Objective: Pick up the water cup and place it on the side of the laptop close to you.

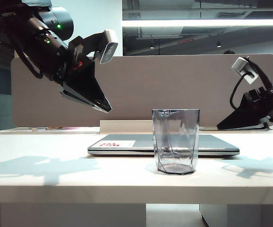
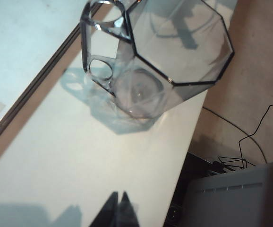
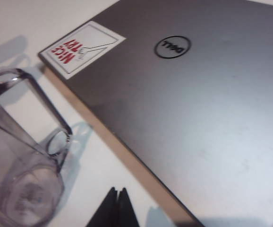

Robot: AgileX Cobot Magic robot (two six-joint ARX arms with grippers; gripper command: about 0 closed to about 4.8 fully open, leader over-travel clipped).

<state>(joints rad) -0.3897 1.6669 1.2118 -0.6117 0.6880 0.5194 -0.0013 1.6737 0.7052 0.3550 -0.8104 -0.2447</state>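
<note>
Grey-tinted water cup [image 1: 175, 141] stands upright on the table [image 1: 56, 170], near side of the closed laptop [image 1: 127, 144]; left gripper [image 1: 106, 106] and right gripper [image 1: 220, 126] hover with jaws pressed together, empty.

Bright overhead striplight, soft arm shadows on table [image 1: 42, 170], slightly blurred wrist views

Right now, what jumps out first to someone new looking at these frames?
The water cup stands upright on the white table, in front of the closed laptop, on its near side. The laptop's lid carries a round logo and a white sticker with red print. Both grippers hang above the table, shut and empty: the left gripper high on the left, the right gripper low on the right.
</note>
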